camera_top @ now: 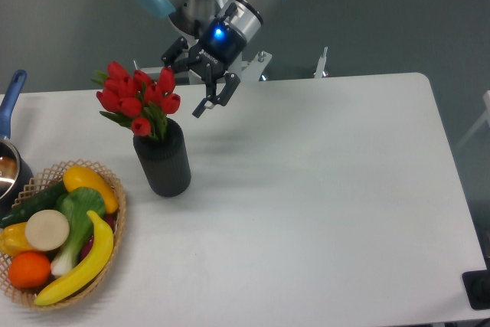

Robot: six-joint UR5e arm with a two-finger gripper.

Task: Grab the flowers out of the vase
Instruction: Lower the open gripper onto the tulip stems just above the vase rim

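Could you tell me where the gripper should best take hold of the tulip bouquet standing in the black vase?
Probably around the bundled stems and leaves just above the vase mouth, beneath the flowers' heads. Come in sideways from the right, where the open gripper hovers; the blooms spread wide, the stems narrow.

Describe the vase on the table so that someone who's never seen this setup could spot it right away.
Start at the white table and look to its left side, just up and right of the woven basket of fruit and vegetables. The vase is the matte black ribbed cylinder standing upright there, the only thing holding red tulips.
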